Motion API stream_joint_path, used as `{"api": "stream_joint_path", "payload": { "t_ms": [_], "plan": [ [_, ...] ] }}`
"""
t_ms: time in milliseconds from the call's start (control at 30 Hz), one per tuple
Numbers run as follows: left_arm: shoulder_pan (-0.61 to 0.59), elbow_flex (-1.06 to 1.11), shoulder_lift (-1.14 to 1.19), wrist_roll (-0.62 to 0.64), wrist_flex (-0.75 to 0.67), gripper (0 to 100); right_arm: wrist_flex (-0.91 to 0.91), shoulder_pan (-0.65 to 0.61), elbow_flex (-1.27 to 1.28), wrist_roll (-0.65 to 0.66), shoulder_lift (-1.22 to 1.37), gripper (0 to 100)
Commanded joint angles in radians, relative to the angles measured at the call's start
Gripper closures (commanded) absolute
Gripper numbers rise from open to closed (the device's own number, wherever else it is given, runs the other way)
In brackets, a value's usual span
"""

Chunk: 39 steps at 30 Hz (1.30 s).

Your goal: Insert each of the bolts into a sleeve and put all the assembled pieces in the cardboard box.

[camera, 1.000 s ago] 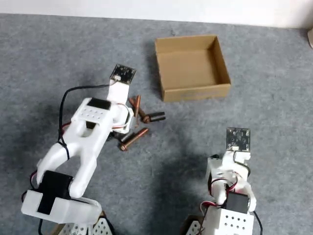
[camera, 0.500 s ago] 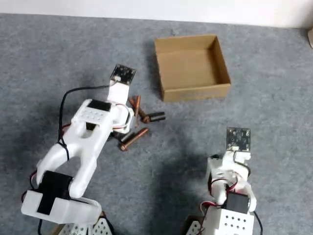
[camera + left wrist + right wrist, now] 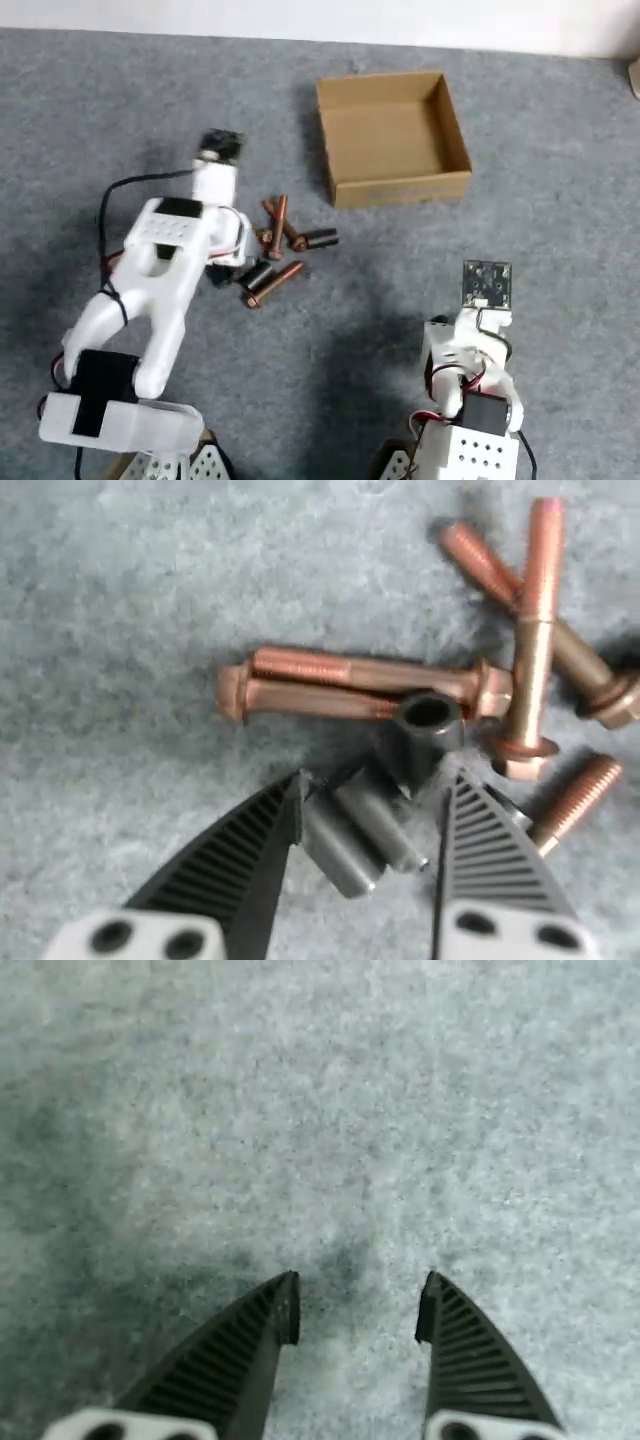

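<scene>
**Sleeves lie between the left tool's fingers**

The left tool (image 3: 375, 780) stands wide, with two dark sleeves (image 3: 360, 825) lying flat between its fingers. A third sleeve (image 3: 428, 725) stands upright just beyond. Copper bolts (image 3: 350, 675) lie heaped on the table (image 3: 300, 1110) near the box (image 3: 400, 188), the sleeves slightly farther from it. The right tool (image 3: 358, 1305), also wide, hangs well apart from the box.

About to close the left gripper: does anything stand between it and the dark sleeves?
Nothing visible does. The left gripper is open, and two lying sleeves sit side by side between its fingertips; a third sleeve and the bolts lie just beyond.
</scene>
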Motion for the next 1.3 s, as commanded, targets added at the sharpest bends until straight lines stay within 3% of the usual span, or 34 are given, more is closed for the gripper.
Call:
{"api": "stream_joint_path", "payload": {
  "t_ms": [0, 200, 367, 600, 833, 900, 1033, 1267],
  "plan": [
    [-0.004, -0.021, -0.064, 0.014, 0.028, 78, -0.027, 0.004, 0.102, 0.012, -0.007, 81.5],
    [-0.073, 0.002, -0.094, 0.031, -0.008, 79, -0.027, 0.004, 0.102, 0.012, -0.007, 81.5],
    [-0.093, 0.005, -0.056, 0.189, -0.129, 78, -0.027, 0.004, 0.102, 0.012, -0.007, 81.5],
    [-0.091, -0.018, -0.001, 0.428, -0.166, 78, -0.027, 0.004, 0.102, 0.012, -0.007, 81.5],
    [-0.047, -0.015, 0.005, 0.457, -0.219, 79, -0.027, 0.004, 0.102, 0.012, -0.007, 81.5],
    [-0.047, 0.01, 0.005, 0.537, -0.229, 79, -0.027, 0.004, 0.102, 0.012, -0.007, 81.5],
    [-0.065, 0.022, 0.005, 0.749, -0.198, 79, -0.027, 0.004, 0.102, 0.012, -0.007, 81.5],
    [-0.073, -0.025, 0.007, 0.819, -0.051, 78, -0.027, 0.004, 0.102, 0.012, -0.007, 81.5]
  ]
}}
